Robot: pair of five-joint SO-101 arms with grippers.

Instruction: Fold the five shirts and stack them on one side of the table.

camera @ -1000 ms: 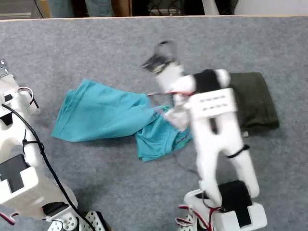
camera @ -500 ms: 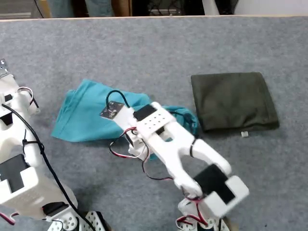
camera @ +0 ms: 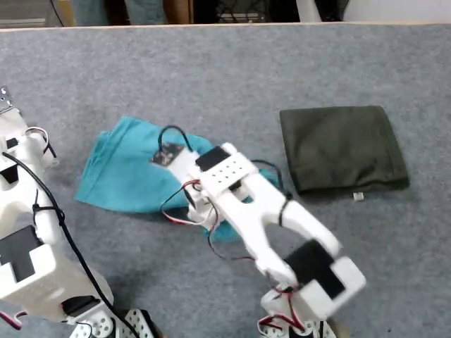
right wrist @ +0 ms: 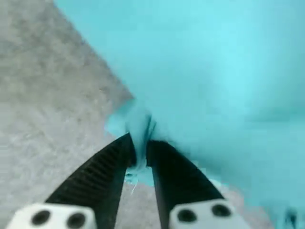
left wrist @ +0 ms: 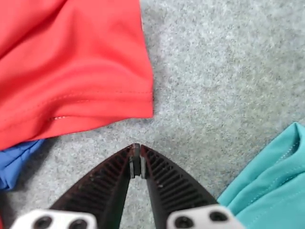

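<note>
1 dark green shirt (camera: 343, 146) lies folded at the table's (camera: 225, 70) right. The right gripper (right wrist: 139, 155) pinches an edge of the teal shirt (camera: 120, 169) (half folded, mid-table). The left gripper (left wrist: 137, 164) hangs clenched, empty, near the unfolded red shirt (left wrist: 66, 67); 4 seemingly remain.

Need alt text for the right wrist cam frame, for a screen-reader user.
The right gripper is shut on a bunched edge of the teal shirt, pinching the fabric between its two black ribbed fingers. The rest of the shirt spreads out beyond the gripper, with grey table surface alongside its edge.
</note>
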